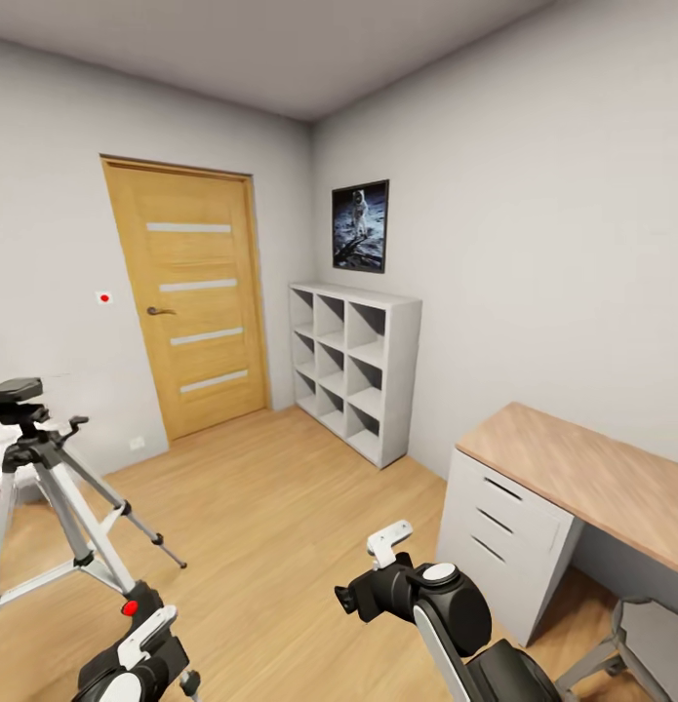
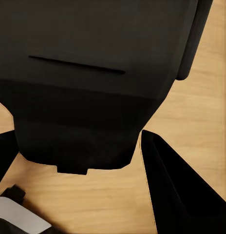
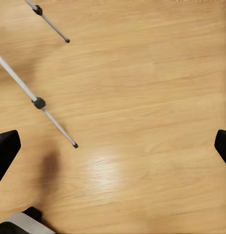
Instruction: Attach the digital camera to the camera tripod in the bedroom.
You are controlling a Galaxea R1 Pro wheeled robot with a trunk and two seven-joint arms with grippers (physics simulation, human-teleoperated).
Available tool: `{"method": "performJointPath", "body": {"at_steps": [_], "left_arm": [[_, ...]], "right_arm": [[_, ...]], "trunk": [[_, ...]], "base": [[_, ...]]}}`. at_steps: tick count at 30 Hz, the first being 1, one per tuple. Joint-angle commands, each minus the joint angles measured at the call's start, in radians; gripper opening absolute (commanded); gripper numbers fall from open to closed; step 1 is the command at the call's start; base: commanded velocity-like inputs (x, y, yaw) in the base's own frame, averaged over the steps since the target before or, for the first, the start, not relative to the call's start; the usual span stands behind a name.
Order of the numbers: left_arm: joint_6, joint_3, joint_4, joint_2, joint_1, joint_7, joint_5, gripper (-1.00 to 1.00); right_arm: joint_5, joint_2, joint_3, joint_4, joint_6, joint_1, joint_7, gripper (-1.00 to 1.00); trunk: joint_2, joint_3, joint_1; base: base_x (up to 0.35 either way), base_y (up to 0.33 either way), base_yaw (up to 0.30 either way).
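Observation:
The camera tripod (image 1: pixel 56 473) stands at the left on the light wood floor, silver legs spread, black head on top with its pan handle pointing right. Just below and in front of it, my left gripper (image 1: pixel 134 643) is shut on the digital camera (image 1: pixel 139 600), whose red button faces up. In the left wrist view the camera's black body (image 2: pixel 88 73) sits between the two black fingers (image 2: pixel 176 190). My right gripper (image 1: pixel 353 593) hangs open over bare floor at the lower middle. In the right wrist view its fingertips (image 3: pixel 6 151) stand wide apart, and tripod legs (image 3: pixel 37 102) cross the floor beyond them.
A wooden door (image 1: pixel 194 297) is in the far wall, with white cube shelves (image 1: pixel 356 370) to its right under a framed picture (image 1: pixel 360 225). A wood-topped white desk (image 1: pixel 582 468) runs along the right wall, and a grey stool (image 1: pixel 641 634) stands at the lower right.

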Motion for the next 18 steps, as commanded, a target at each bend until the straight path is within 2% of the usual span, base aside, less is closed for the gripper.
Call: {"method": "performJointPath", "body": {"at_steps": [1, 12, 18], "left_arm": [[0.002, -0.002, -0.002, 0.001, 0.0, 0.007, 0.004, -1.0], [0.002, -0.004, -0.004, -0.002, 0.0, 0.007, 0.004, -1.0], [0.002, -0.004, -0.005, -0.006, 0.0, 0.007, 0.005, -1.0]], "right_arm": [[-0.003, 0.0, 0.0, 0.0, 0.004, -0.001, 0.001, 1.0], [-0.003, 0.001, 0.0, 0.0, 0.004, -0.001, 0.001, 1.0], [-0.003, 0.001, 0.0, 0.0, 0.004, -0.001, 0.0, 1.0]], "trunk": [[-0.001, 0.0, 0.001], [-0.001, 0.0, 0.001], [-0.001, 0.0, 0.001]], "base": [[0.258, -0.222, -0.001], [0.242, -0.235, 0.038], [0.103, -0.118, 0.07]]}}
